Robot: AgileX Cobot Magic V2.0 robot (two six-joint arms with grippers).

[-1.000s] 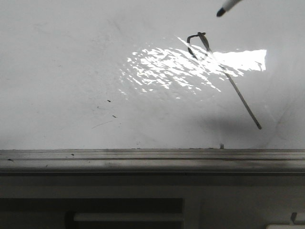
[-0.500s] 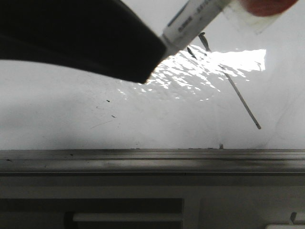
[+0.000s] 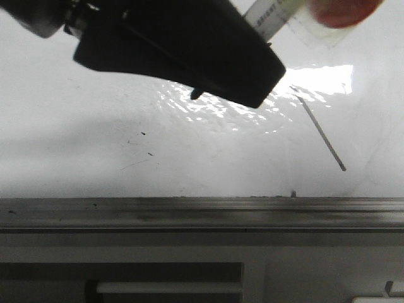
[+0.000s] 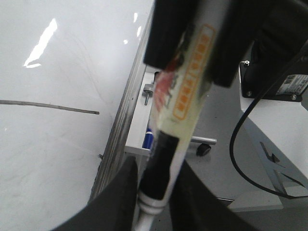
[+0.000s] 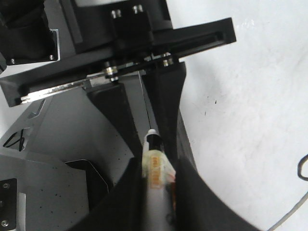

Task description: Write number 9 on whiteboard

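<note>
The whiteboard (image 3: 76, 139) fills the front view above its grey ledge (image 3: 189, 211). Of the number 9, only the slanting tail (image 3: 322, 136) shows; the loop is hidden behind my left gripper (image 3: 252, 63). The tail also shows in the left wrist view (image 4: 48, 106). A white marker (image 4: 185, 96) with yellow-orange tape hangs over the board's edge. My left gripper (image 4: 154, 192) is shut on its black-and-white end. My right gripper (image 5: 156, 192) is shut on its taped barrel. The left gripper's fingers (image 5: 163, 101) point toward the right gripper.
A blue pen (image 4: 149, 139) lies in a white tray under the ledge. A black cable (image 4: 240, 159) and a caster wheel (image 4: 204, 150) are beside the board. Small dark specks (image 3: 144, 134) mark the board. A white slot (image 3: 170, 287) sits below the ledge.
Earlier only the marker tip showed at the top right. The left gripper has come in from the left, now covers the 9's loop and is closed on the marker's end.
</note>
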